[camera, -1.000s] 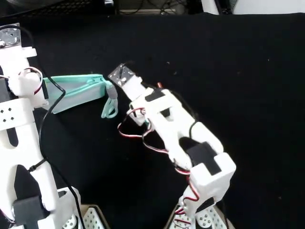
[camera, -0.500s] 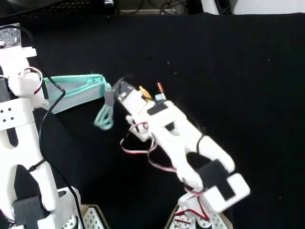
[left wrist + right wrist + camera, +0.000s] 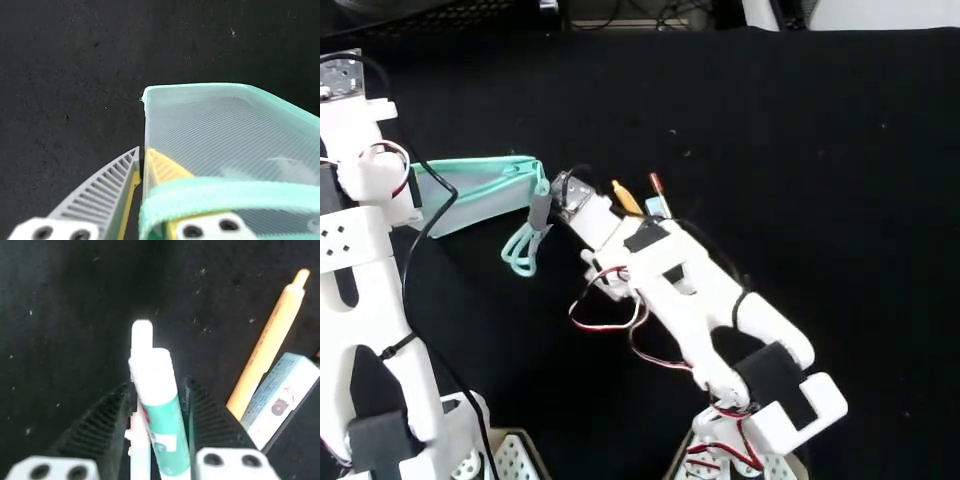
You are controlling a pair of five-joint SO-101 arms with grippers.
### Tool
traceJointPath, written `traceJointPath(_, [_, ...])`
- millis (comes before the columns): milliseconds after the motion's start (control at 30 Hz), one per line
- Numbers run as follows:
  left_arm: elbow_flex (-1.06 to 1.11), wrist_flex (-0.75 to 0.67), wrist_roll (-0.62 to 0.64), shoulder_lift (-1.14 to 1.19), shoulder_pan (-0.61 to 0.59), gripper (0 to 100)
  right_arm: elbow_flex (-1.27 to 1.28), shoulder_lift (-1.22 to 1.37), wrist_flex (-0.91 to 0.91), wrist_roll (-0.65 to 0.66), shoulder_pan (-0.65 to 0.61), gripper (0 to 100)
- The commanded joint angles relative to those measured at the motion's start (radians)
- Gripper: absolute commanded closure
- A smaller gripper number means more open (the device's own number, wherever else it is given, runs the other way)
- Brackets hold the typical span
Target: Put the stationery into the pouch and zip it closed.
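The right gripper is part open around a white-and-green tube on the table; the left gripper pinches the pouch's far end.

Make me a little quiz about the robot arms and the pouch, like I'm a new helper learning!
1. True or false: the left end effector is clamped on the pouch.
2. What is between the right end effector's open fingers? A) a white-and-green pen B) scissors C) a ruler
3. Fill in: the loose pen lying beside the blue box is coloured ____.
Key: 1 true; 2 A; 3 orange.
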Motion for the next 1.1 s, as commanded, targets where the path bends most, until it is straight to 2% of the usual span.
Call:
traceJointPath(0, [0.007, -0.006, -0.006, 0.005, -0.008, 97, -0.051, 0.039, -0.031, 0.008, -0.012, 84.5])
traceJointPath(133, [0.007, -0.006, -0.006, 0.005, -0.008, 97, -0.140, 0.153, -0.031, 0.008, -0.008, 87.6])
traceJointPath(267, [0.007, -0.006, -0.006, 0.005, -0.008, 97, -0.177, 0.173, -0.031, 0.008, -0.008, 98.5])
traceJointPath(533, [0.007, -0.006, -0.006, 0.005, -0.008, 97, -0.102, 0.015, -0.026, 0.002, 0.061, 98.4])
traceJointPath(700, [0.007, -0.006, -0.008, 0.005, -0.008, 97, -0.027, -0.082, -0.032, 0.000, 0.060, 98.3])
traceJointPath(767, [0.007, -0.006, -0.008, 0.005, -0.008, 97, -0.025, -0.077, -0.032, 0.006, 0.060, 97.9])
traceJointPath(900, [0.007, -0.006, -0.008, 0.005, -0.008, 97, -0.028, -0.025, -0.037, 0.008, 0.058, 91.0])
traceJointPath(1067, [0.007, -0.006, -0.008, 0.005, -0.008, 97, -0.076, 0.073, -0.038, 0.008, 0.044, 93.9])
